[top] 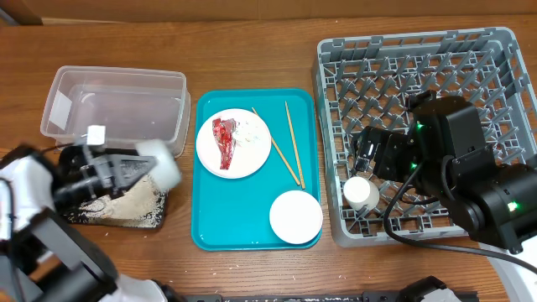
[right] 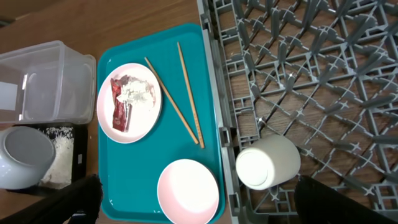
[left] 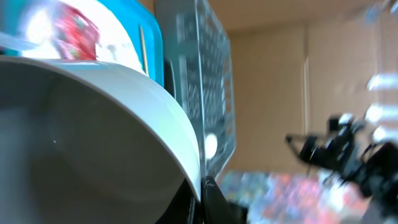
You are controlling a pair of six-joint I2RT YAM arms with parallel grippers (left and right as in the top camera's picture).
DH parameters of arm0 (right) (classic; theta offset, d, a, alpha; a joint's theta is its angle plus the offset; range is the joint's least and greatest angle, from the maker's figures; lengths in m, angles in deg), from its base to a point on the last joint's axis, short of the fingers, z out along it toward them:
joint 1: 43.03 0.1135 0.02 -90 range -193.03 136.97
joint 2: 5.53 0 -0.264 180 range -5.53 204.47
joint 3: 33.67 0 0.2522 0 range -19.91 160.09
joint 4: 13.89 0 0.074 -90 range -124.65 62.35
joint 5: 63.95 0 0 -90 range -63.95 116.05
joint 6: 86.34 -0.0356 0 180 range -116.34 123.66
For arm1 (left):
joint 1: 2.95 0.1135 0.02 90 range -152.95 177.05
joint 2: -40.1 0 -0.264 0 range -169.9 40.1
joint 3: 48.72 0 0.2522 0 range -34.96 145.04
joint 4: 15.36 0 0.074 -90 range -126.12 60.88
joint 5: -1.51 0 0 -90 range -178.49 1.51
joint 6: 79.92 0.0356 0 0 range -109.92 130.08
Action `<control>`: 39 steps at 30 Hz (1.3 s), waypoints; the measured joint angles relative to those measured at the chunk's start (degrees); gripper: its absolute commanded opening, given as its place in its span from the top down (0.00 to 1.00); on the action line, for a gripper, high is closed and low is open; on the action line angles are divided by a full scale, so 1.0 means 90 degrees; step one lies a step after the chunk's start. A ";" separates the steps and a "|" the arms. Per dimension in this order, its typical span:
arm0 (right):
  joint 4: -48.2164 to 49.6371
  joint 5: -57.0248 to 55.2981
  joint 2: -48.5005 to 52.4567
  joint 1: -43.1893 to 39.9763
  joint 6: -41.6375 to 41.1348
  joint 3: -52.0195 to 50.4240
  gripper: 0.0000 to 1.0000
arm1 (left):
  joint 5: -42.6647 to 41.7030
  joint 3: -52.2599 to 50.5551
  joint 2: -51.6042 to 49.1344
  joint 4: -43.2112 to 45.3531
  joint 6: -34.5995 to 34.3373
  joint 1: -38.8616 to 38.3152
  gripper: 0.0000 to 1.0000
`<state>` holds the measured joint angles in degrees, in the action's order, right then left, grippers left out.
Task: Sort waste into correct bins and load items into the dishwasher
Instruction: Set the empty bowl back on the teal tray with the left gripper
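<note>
Left of the teal rectangular plastic tray [top: 252, 214], the left fingers [left: 214, 208] grip a white round bowl [top: 159, 164] by its rim over a shallow black tray [top: 117, 222]; right of it, the right fingers [right: 348, 202] gape open.

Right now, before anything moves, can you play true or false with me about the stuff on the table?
1. The small white cup sits in the grey plastic dish rack. True.
2. The two thin wooden chopsticks lie in the clear plastic tub. False: they lie on the teal tray.
3. The left gripper holds a white bowl. True.
4. The round white plate is clean. False: a red and white wrapper scrap and white rice grains lie on it.
</note>
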<state>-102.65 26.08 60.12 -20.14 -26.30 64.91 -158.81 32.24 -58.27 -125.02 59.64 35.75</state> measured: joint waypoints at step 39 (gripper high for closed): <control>0.0092 0.0000 0.0000 0.0000 -0.0005 0.0000 0.00 | 0.7932 0.0165 0.1052 0.3725 -0.9153 -0.8123 0.15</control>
<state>-101.82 26.08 60.12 -20.14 -26.34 64.91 -87.43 33.73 -48.81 -91.49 -22.74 -37.36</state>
